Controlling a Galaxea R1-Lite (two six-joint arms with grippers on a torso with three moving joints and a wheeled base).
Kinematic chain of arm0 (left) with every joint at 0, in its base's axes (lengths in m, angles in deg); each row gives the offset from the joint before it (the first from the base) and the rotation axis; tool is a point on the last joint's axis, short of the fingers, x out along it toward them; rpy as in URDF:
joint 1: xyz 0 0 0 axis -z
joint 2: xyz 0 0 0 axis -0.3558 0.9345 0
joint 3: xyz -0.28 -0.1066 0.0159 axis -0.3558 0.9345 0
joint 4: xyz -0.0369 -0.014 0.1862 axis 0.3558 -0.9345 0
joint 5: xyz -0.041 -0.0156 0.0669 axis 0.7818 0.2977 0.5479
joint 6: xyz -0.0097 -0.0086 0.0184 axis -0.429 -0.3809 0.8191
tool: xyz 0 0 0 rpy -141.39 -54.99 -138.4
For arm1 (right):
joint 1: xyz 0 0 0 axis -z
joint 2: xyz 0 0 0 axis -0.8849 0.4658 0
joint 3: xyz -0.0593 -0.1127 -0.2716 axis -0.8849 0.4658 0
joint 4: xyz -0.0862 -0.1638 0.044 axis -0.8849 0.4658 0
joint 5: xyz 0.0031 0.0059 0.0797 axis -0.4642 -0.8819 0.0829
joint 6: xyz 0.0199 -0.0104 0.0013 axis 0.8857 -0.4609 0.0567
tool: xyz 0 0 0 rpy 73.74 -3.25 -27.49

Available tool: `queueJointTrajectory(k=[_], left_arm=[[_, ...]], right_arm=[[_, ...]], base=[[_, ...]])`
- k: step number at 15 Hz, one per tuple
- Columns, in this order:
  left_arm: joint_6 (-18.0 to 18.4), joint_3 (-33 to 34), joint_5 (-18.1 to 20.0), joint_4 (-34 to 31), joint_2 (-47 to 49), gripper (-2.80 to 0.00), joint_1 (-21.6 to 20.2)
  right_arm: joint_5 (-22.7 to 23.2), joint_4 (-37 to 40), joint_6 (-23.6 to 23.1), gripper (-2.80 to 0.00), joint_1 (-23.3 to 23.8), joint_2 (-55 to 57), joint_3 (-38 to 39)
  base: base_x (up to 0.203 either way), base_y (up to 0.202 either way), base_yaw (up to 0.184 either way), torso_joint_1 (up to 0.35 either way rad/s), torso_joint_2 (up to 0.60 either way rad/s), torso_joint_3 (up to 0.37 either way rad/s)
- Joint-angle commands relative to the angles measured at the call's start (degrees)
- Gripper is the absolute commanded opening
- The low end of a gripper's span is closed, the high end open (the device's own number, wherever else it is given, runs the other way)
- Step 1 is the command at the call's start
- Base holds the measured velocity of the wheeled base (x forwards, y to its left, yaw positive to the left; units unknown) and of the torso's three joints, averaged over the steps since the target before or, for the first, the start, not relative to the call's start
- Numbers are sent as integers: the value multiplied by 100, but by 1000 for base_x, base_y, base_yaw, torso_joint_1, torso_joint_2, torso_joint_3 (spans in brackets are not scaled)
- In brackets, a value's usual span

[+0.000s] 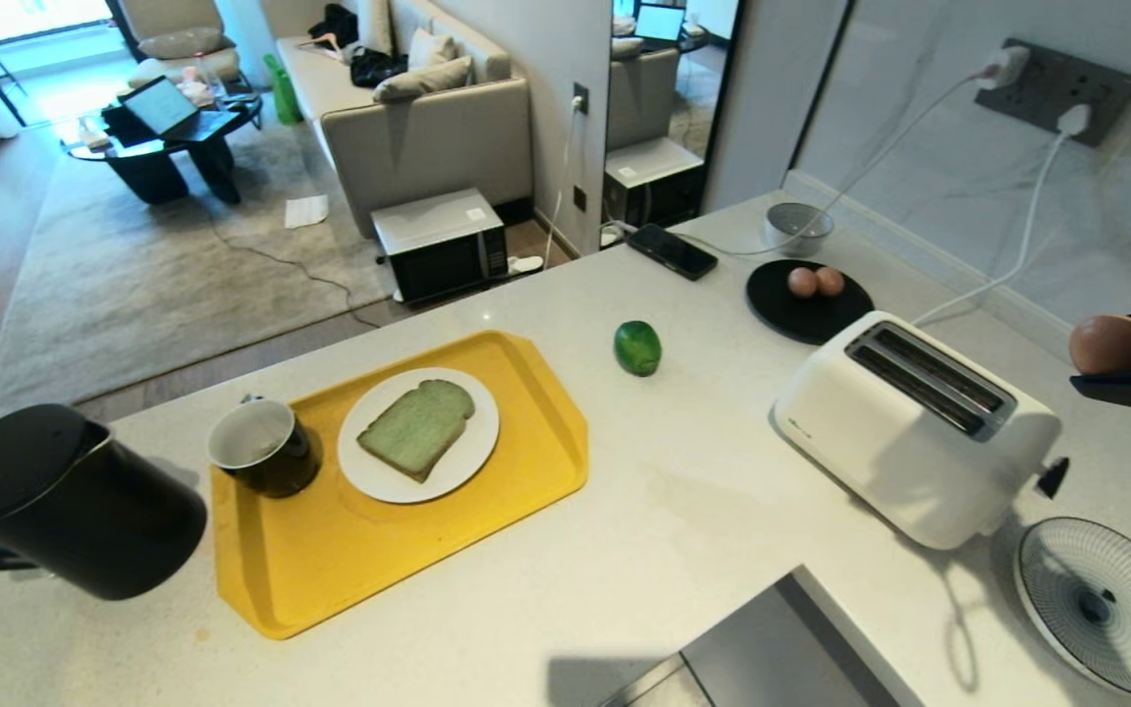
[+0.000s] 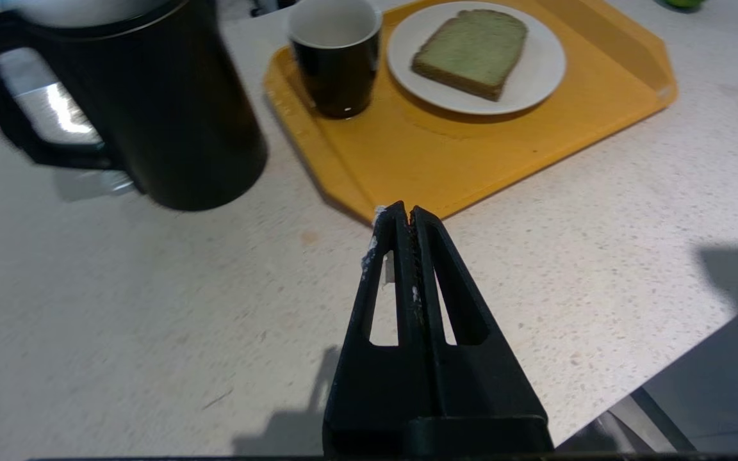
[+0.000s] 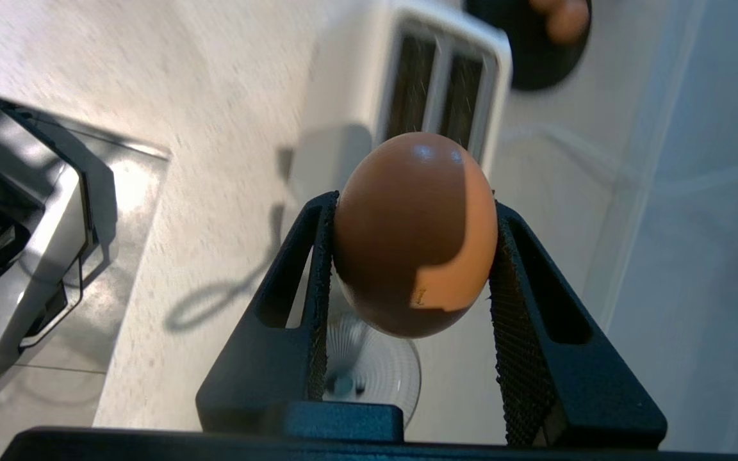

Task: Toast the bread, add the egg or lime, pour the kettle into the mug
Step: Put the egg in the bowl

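My right gripper (image 3: 412, 221) is shut on a brown egg (image 3: 415, 234), held in the air at the head view's right edge (image 1: 1115, 344), to the right of the white toaster (image 1: 914, 422). Two more eggs (image 1: 815, 282) lie on a black plate (image 1: 809, 312). The pale green bread (image 1: 417, 426) lies on a white plate (image 1: 369, 471) on the yellow tray (image 1: 350, 570), beside the black mug (image 1: 264, 448). The lime (image 1: 637, 348) rests on the counter. The black kettle (image 1: 65, 501) stands at the left. My left gripper (image 2: 405, 214) hangs shut and empty above the counter near the tray's corner.
A patterned round dish (image 1: 1105, 604) sits at the counter's right front, below the held egg. A phone (image 1: 672, 251) and a small bowl (image 1: 798, 228) lie at the back, with white cables running to the wall socket (image 1: 1056, 88). A steel surface (image 1: 772, 648) borders the front edge.
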State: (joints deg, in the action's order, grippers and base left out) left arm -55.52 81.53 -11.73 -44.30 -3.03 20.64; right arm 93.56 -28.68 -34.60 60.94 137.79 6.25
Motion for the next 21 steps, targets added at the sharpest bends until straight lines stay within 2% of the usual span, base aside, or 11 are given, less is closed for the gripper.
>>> queueJointTrajectory(k=[1, 6, 12, 15, 19, 21], left_arm=[[-7, 1, 0, 2, 9, -280, -6], [-7, 1, 0, 2, 9, -280, -5], [-2, 1, 0, 2, 1, -280, -4], [-6, 1, 0, 2, 9, -280, 0], [0, 1, 0, 2, 9, -280, 3], [2, 1, 0, 2, 9, -280, -6]], right_arm=[[-5, -126, -30, -280, -204, 158, -21], [-222, -759, -38, -280, -475, 676, -76], [-166, -782, -48, -280, -713, 1113, -134], [-237, -783, -89, -280, -1071, 1403, -137], [-969, -792, -76, -280, -1779, 2256, -308], [-1187, -789, -51, -280, -2094, 2701, -475]], base=[[2, -4, 172, 6, 4, 4], [-2, -7, 173, 2, 3, 0], [1, -8, 170, 2, 4, 2], [-1, -4, 71, 2, 2, -1], [0, 0, 0, 0, 0, 0], [0, 0, 0, 0, 0, 0]])
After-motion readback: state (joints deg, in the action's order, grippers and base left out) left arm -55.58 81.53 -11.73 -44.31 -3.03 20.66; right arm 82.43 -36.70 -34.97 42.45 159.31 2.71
